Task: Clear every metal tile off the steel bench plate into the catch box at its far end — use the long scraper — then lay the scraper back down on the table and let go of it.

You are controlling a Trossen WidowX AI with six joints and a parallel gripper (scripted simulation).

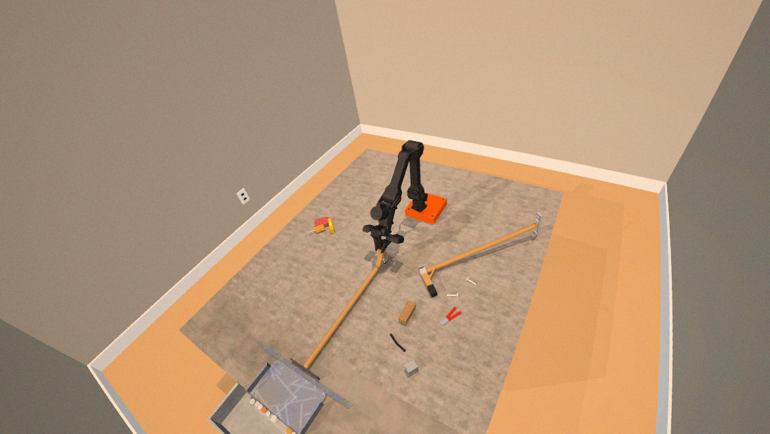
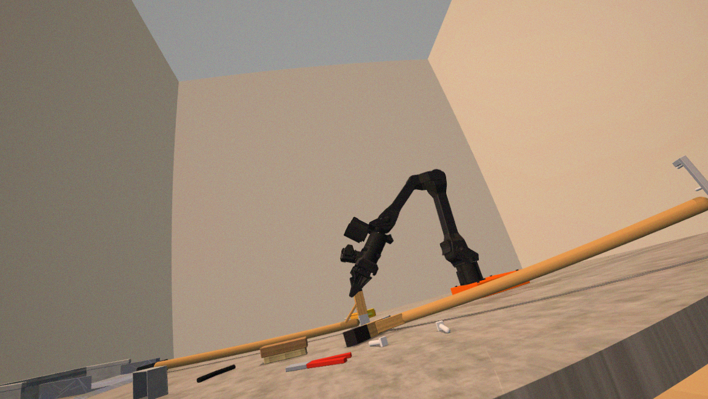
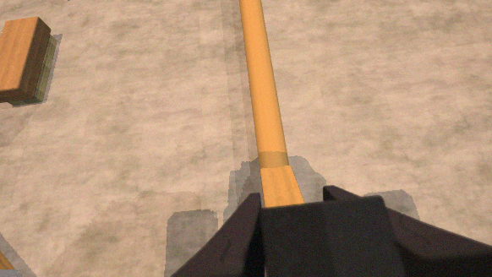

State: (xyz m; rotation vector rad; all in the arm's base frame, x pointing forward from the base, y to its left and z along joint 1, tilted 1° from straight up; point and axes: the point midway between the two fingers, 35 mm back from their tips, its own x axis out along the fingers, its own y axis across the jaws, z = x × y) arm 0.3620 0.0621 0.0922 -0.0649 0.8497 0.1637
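Observation:
The long scraper (image 1: 342, 320) (image 2: 257, 340) (image 3: 264, 84) has a round wooden shaft and an upright wooden grip at its near end. My gripper (image 1: 380, 250) (image 2: 352, 295) (image 3: 292, 199) is shut on that grip. The dark scraper blade (image 1: 304, 369) is at the near edge of the steel plate (image 1: 291, 393), by its blue-grey cross strip; whether it touches is unclear. I see no tiles on the plate's visible surface. Several small white, orange and yellow tiles (image 1: 264, 409) lie in a row past the plate's far edge, in the catch box (image 1: 229, 403), which is cut off by the frame.
A second long tool (image 1: 474, 250) (image 2: 545, 267) with a pronged head lies left of my gripper. Nearer the plate are a wooden block (image 1: 407, 312) (image 2: 283, 347) (image 3: 19, 55), red pliers (image 1: 451, 315) (image 2: 327, 361), a black rod (image 1: 397, 342) (image 2: 216, 373) and a grey block (image 1: 411, 369) (image 2: 150, 382).

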